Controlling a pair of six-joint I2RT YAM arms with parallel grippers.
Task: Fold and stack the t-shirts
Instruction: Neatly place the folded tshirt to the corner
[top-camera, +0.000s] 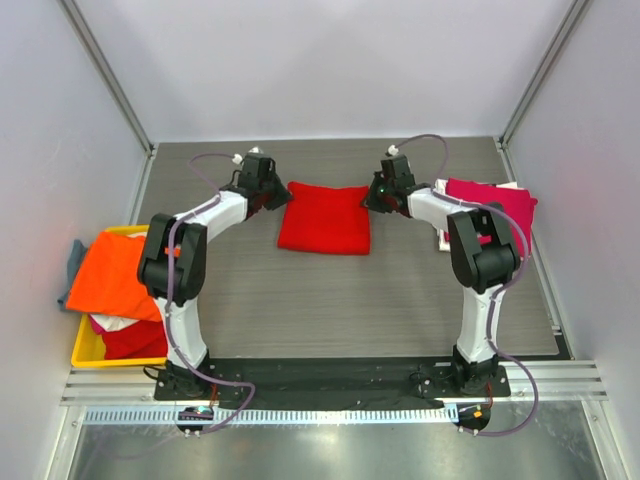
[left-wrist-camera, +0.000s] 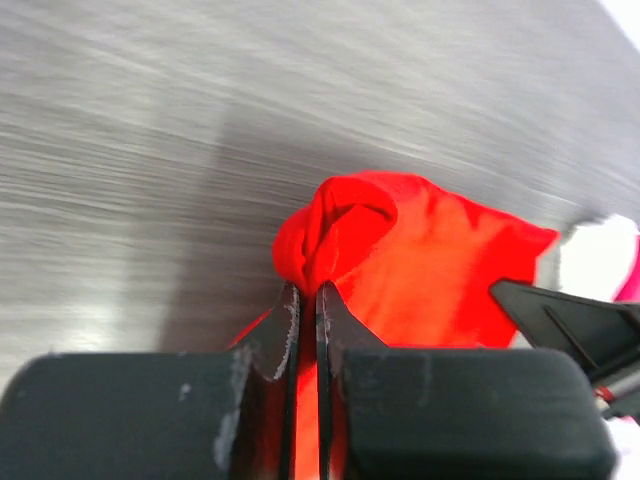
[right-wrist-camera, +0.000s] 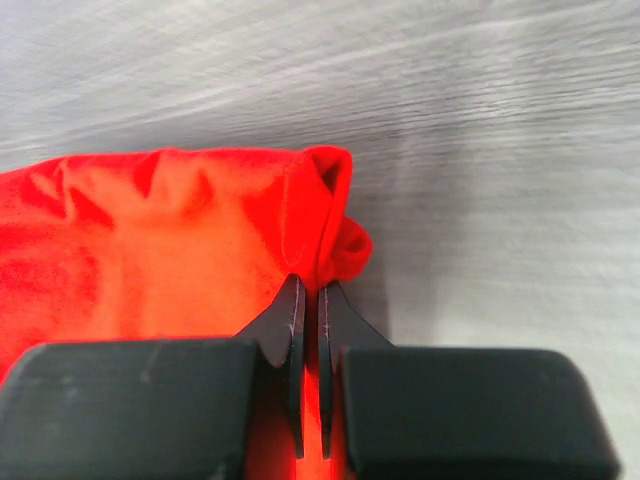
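Observation:
A bright red t-shirt, folded into a rectangle, lies at the middle back of the table. My left gripper is shut on its far left corner, with red cloth pinched between the fingers. My right gripper is shut on its far right corner; the cloth bunches at the fingertips. A magenta-pink shirt lies folded at the back right over a white one. An orange shirt and a red one lie in the crate.
The yellow crate stands on the table's left side, with a grey-blue cloth hanging over its far side. The enclosure walls close in the back and sides. The right gripper's black tip shows in the left wrist view.

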